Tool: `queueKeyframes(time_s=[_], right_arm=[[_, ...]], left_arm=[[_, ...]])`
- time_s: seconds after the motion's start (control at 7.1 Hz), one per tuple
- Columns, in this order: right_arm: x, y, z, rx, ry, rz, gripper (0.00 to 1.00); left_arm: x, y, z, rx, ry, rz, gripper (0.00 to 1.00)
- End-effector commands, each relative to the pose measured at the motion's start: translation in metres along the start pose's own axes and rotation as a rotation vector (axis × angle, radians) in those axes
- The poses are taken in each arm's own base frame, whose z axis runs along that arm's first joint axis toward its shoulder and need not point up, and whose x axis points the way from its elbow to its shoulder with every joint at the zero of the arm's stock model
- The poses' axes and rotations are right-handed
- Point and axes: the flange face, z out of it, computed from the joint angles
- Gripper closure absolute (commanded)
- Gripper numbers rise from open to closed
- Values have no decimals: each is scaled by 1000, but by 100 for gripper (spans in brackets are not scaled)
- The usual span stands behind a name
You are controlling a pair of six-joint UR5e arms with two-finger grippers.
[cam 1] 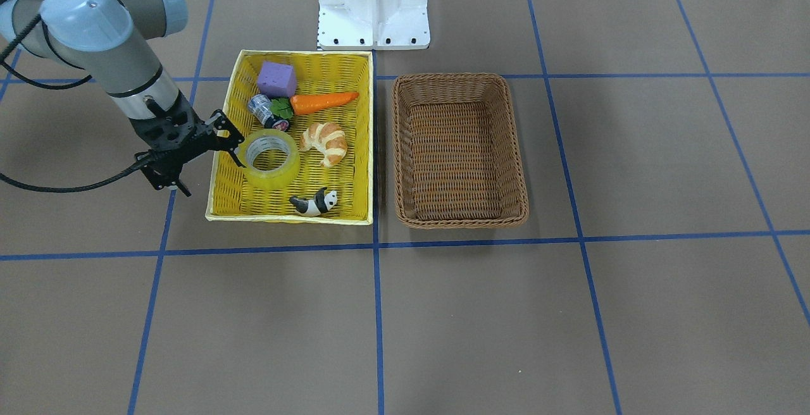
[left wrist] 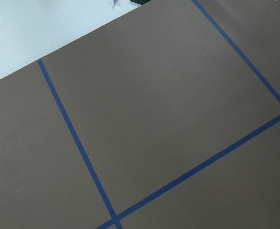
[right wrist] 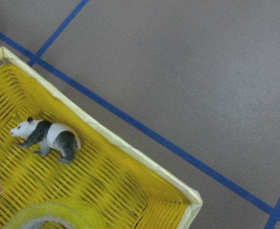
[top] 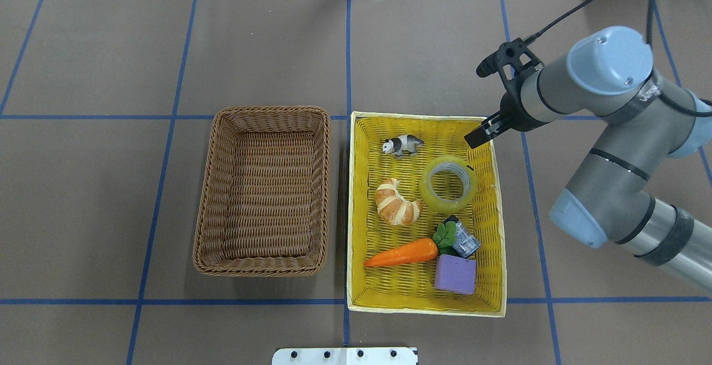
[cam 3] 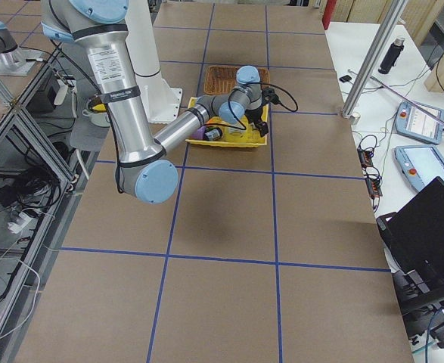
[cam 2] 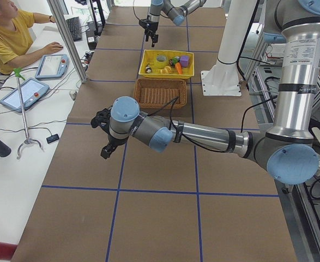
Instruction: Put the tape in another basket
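Observation:
The yellow tape roll [cam 1: 272, 181] lies flat in the bright yellow basket [cam 1: 288, 217], near that basket's outer long side; it also shows in the overhead view [top: 448, 206] and at the bottom of the right wrist view [right wrist: 58, 212]. My right gripper [cam 1: 239, 151] is open and empty, hovering just over the yellow basket's rim beside the tape, apart from it. The brown wicker basket [top: 267, 110] stands empty next to the yellow one. My left gripper [cam 2: 104, 139] hangs over bare table far from both baskets; it is open.
The yellow basket also holds a panda figure [top: 403, 144], a croissant [top: 396, 202], a carrot [top: 403, 252], a purple cube [top: 455, 275] and a small cylinder [top: 464, 241]. The white robot base [cam 1: 373, 4] stands behind the baskets. An operator sits at the table's side.

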Motion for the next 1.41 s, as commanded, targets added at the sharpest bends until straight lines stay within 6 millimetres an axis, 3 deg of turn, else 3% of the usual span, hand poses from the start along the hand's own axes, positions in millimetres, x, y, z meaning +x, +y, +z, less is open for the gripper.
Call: queueKeyframes(time_s=[0.0,0.28,0.42,0.56,0.7,1.13,1.27], right_arm=[[-35,15,29,-72,13,-30,1],[-57,26,54,-98,67,-63,3],[-57,25,60,-106,67,-64,19],[-61,20,60,-105,61,-68,52],[-61,21,59,-131,46,-65,100],[-48,10,45,-145,20,-29,100],[-40,1,27,-116,13,-18,100]], left_arm=[[0,1,1,-1,5,-23,0],[1,0,0,16,5,-7,0],[0,1,1,14,3,-6,0],[0,1,1,14,3,-4,0],[-1,3,2,12,4,-7,0],[-3,7,4,27,2,9,0],[-3,7,4,27,2,9,0]])
